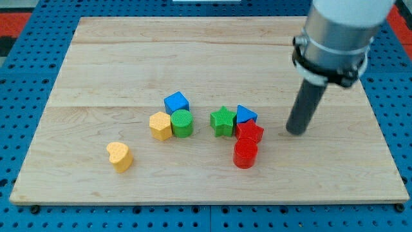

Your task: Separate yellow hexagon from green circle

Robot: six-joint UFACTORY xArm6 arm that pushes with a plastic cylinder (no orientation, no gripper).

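A pale wooden board lies on a blue pegboard table, seen from above and slightly from the front. My arm comes in from the view's top right as a grey cylinder ending in a dark rod, and my tip rests on the board at the view's right, just right of a small cluster of blocks and apart from them. I have no claw, so there are no jaws to be open or closed, only this bare rod. Near the middle of the board the yellow hexagon sits directly left of the green circle, and the two appear to touch, though the seam between them is hard to judge. A blue cube stands just behind them, toward the view's top, close against the green circle. Further right, a green star sits beside a blue triangle, with a red star just below the triangle and a red cylinder below that, all packed closely. A yellow heart stands alone toward the view's bottom left, well apart from the others
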